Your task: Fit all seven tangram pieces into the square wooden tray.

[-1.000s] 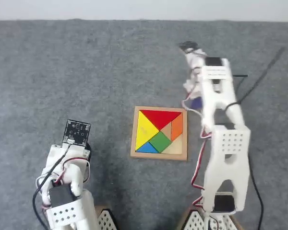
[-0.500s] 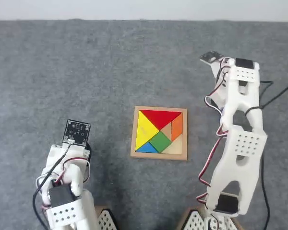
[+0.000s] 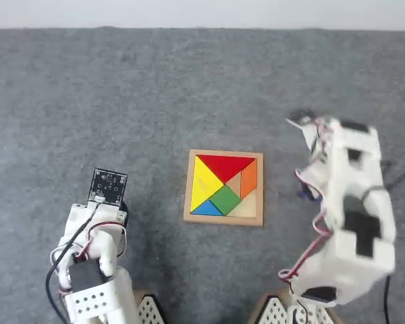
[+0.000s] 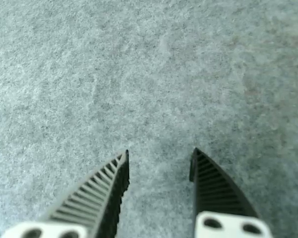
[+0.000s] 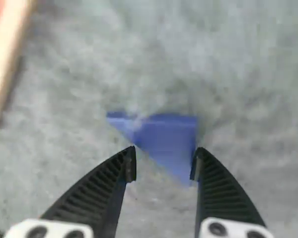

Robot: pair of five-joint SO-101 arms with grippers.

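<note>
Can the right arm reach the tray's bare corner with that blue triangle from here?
Probably yes. The right gripper is open around the blue triangle beside the tray; the bare corner faces that arm, with only carpet between.

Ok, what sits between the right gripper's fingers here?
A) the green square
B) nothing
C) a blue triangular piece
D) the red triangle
C: the right wrist view shows a blue triangular piece between the fingertips of the right gripper, outside the wooden tray.
</note>
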